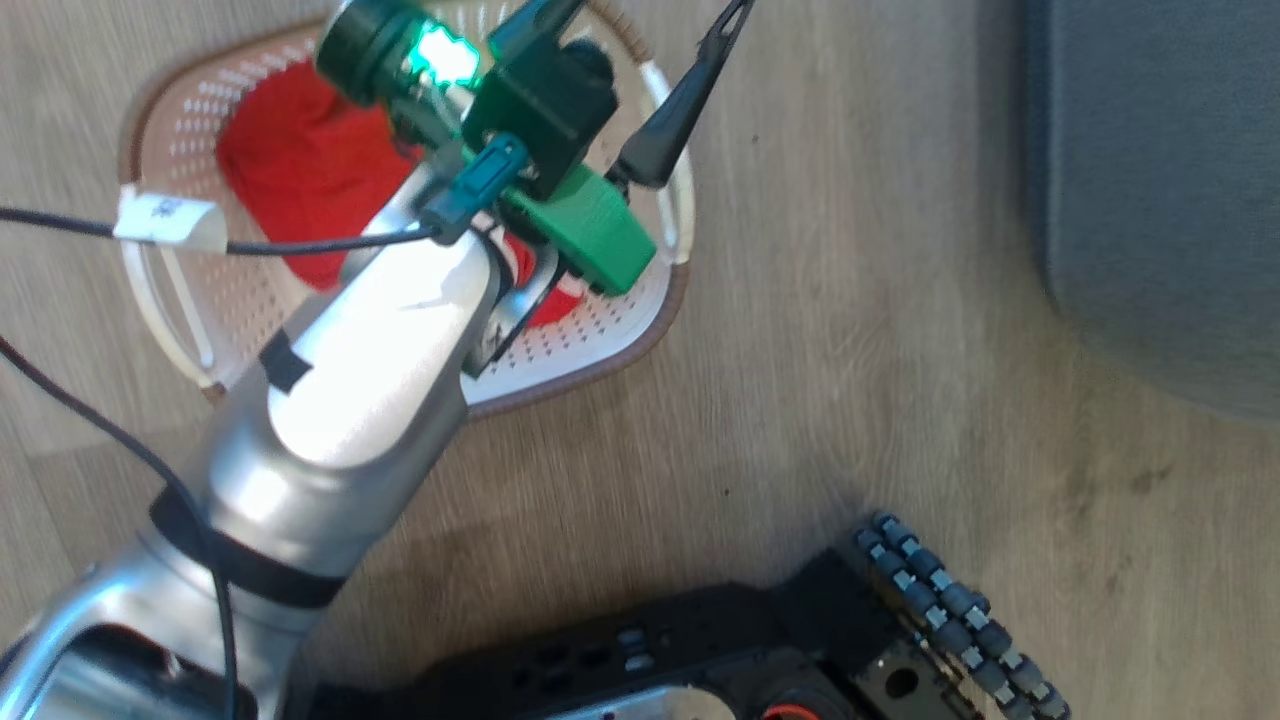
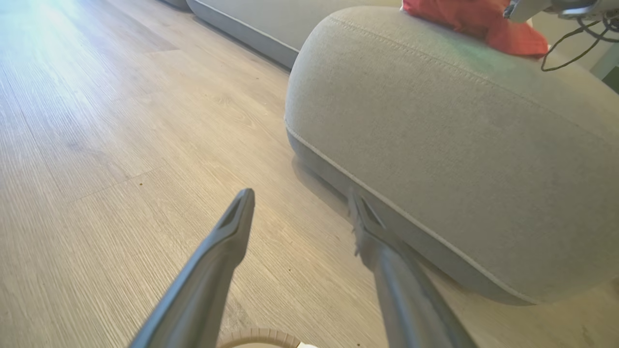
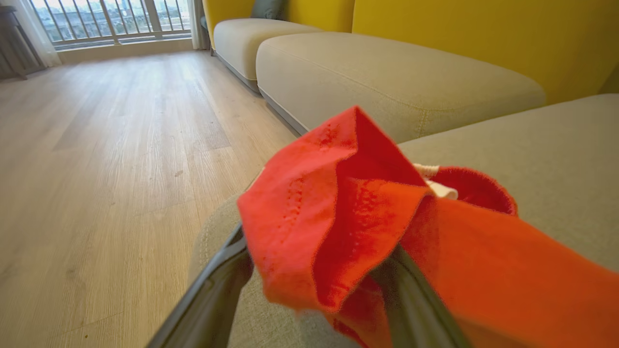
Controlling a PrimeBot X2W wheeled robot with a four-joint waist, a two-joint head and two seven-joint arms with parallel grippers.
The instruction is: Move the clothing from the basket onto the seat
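The cream basket (image 1: pixel 600 340) stands on the wood floor with red clothing (image 1: pixel 300 170) bunched inside. My left gripper (image 1: pixel 650 15) hovers over the basket's far side, open and empty; in its own wrist view the left gripper (image 2: pixel 301 195) points past the basket rim (image 2: pixel 261 338) toward the grey seat (image 2: pixel 459 145). A red garment (image 2: pixel 474 24) lies on top of that seat. In the right wrist view my right gripper (image 3: pixel 314 241) stands open above the seat (image 3: pixel 556 169), and the red garment with white trim (image 3: pixel 338 217) is draped loosely over its spread fingers (image 3: pixel 208 290).
Bare wood floor (image 1: pixel 850 350) separates the basket from the seat's rounded corner (image 1: pixel 1150 200). My dark wheeled base (image 1: pixel 700 650) lies at the near edge. More grey cushions (image 3: pixel 387 77) with a yellow backrest (image 3: pixel 459 34) extend behind.
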